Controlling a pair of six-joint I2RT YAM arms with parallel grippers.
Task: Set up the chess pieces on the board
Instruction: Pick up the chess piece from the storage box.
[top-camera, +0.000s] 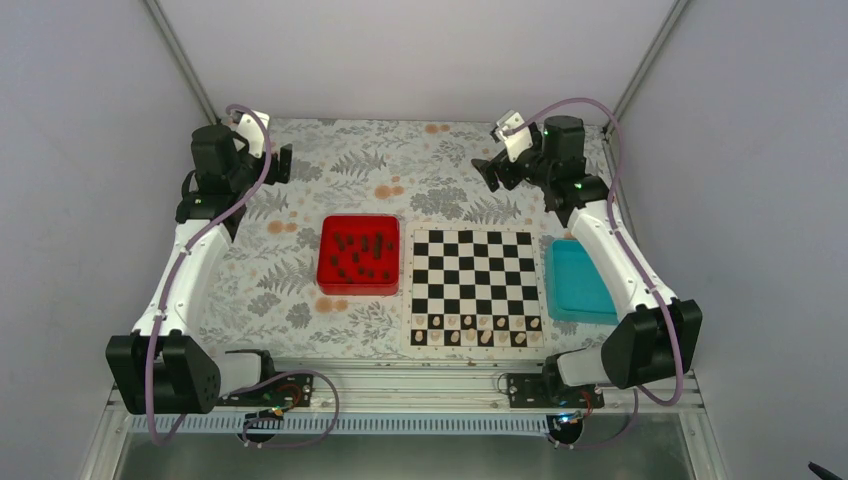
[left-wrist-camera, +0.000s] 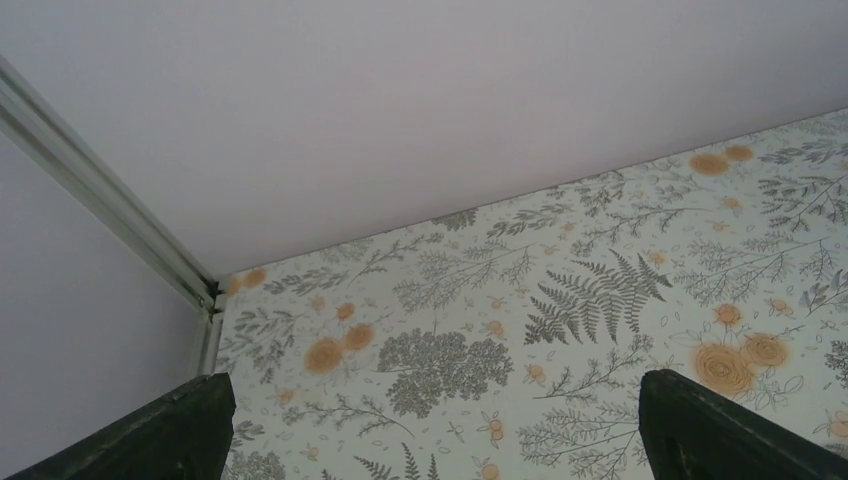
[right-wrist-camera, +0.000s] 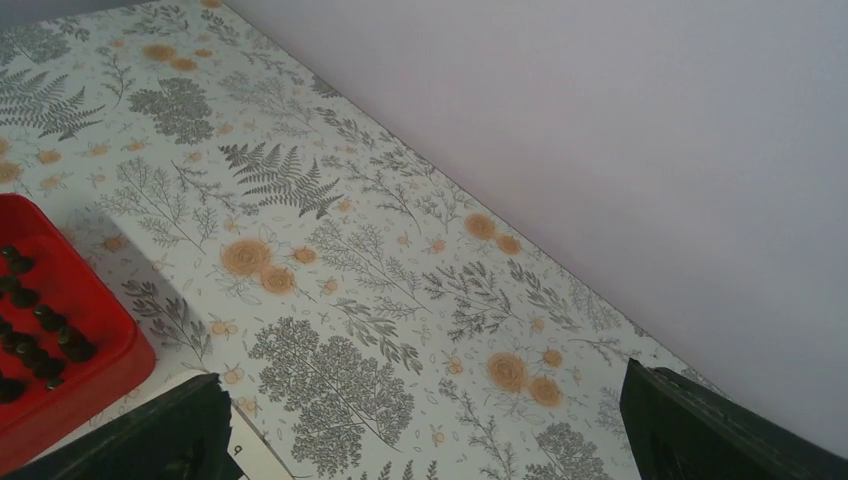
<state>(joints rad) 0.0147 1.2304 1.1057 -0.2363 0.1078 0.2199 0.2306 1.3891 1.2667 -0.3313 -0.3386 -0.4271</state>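
Observation:
Several dark chess pieces lie jumbled in a red tray left of the board, a black-and-white chessboard with a pale border. Pale tan pieces stand on the board's two nearest rows. My left gripper hangs open over the far left of the table, well away from the tray. My right gripper hangs open beyond the board's far edge. The left wrist view shows my left gripper wide open over bare cloth. In the right wrist view, my right gripper is open and empty, with dark pieces at left.
A teal tray sits right of the board, under my right arm. The table wears a floral cloth. Grey walls close in the back and both sides. The red tray's corner and the board's corner show in the right wrist view.

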